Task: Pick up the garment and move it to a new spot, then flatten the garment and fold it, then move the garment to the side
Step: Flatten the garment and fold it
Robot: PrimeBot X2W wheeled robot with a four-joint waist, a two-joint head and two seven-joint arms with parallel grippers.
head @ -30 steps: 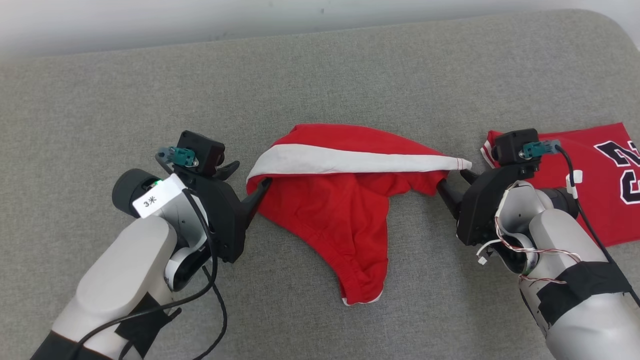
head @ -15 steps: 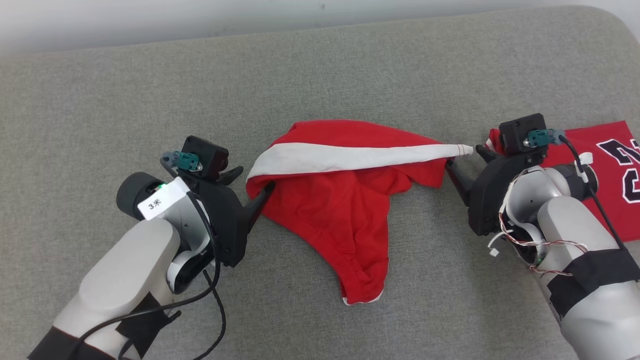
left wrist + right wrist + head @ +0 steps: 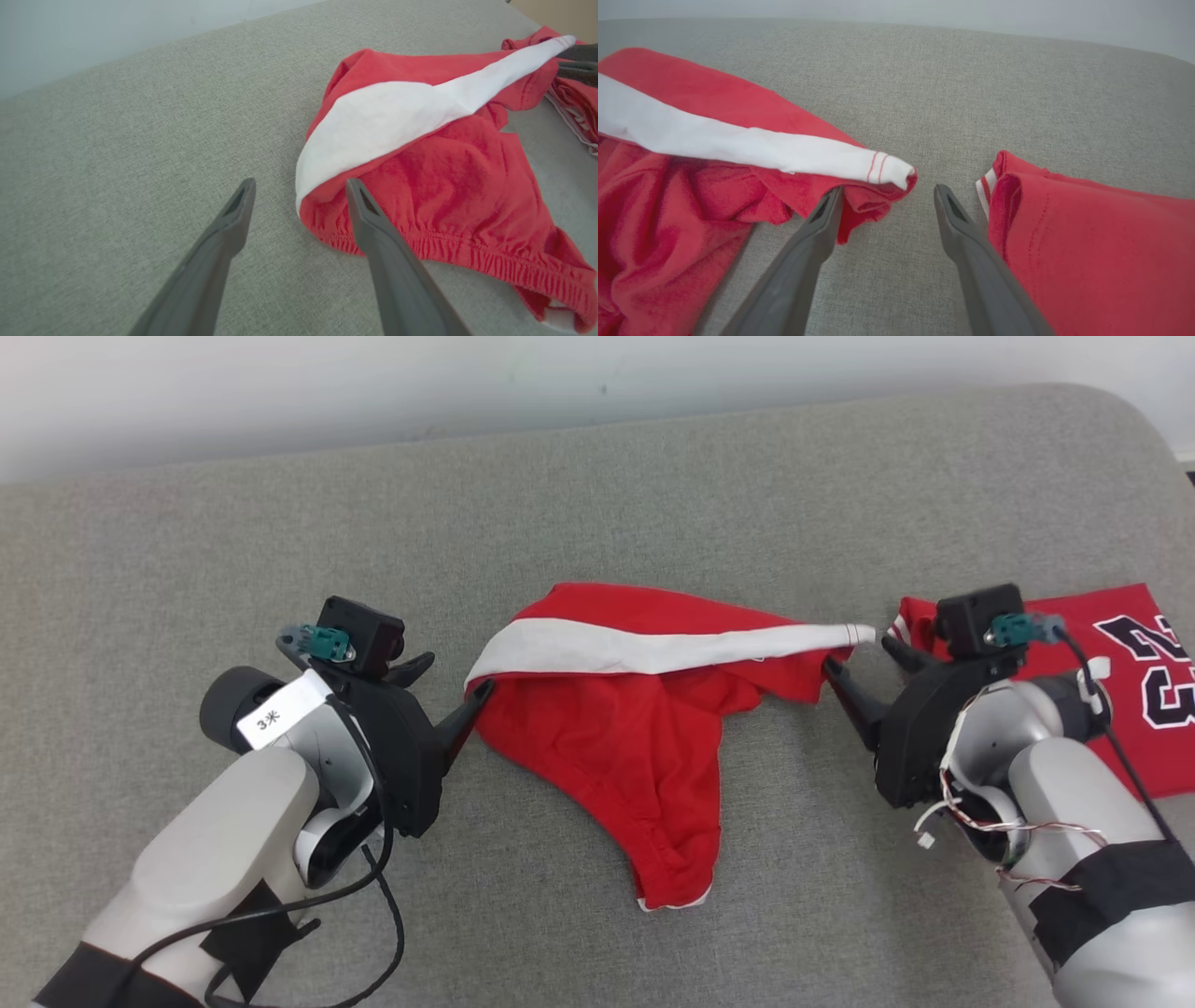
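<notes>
The garment is a pair of red shorts with a white side stripe, lying bunched on the grey cushion. My left gripper stands open at the stripe's left end. In the left wrist view one finger lies against the red hem of the garment. At the stripe's right tip my right gripper is open. In the right wrist view the white tip of the garment rests loose just beyond my right gripper, and nothing is pinched.
A folded red jersey with dark lettering lies right of my right gripper, its edge close beside one finger. The cushion's back edge meets a pale wall.
The head view has shifted, so everything sits lower in it. The right jaws have opened a little wider and the stripe's right tip now lies slack. The left gripper stays open at the left end.
</notes>
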